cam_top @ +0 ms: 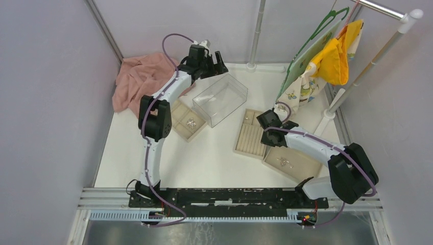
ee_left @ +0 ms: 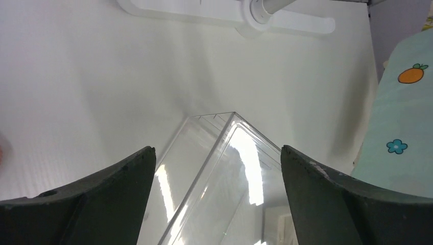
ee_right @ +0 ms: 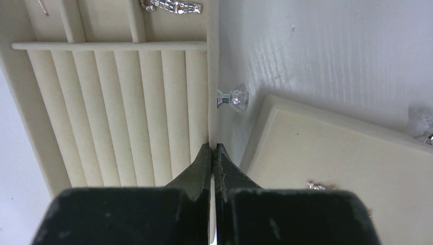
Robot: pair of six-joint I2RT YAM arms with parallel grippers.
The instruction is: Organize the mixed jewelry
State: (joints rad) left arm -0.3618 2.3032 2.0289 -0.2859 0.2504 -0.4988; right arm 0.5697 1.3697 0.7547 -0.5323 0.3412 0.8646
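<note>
The mixed jewelry lies in several spots. A small silver cluster sits in the left compartment tray, and another cluster lies on the flat tray. In the right wrist view a crystal knob is fixed to the ring-slot tray's right side, next to the flat tray. A sparkly piece lies in an upper compartment, and a tiny piece on the flat tray. My right gripper is shut at the ring-slot tray's right rim. My left gripper is open above the clear plastic box.
The clear box stands between the trays at the back. A pink cloth lies at the back left. A rack pole base and hanging clothes stand at the back right.
</note>
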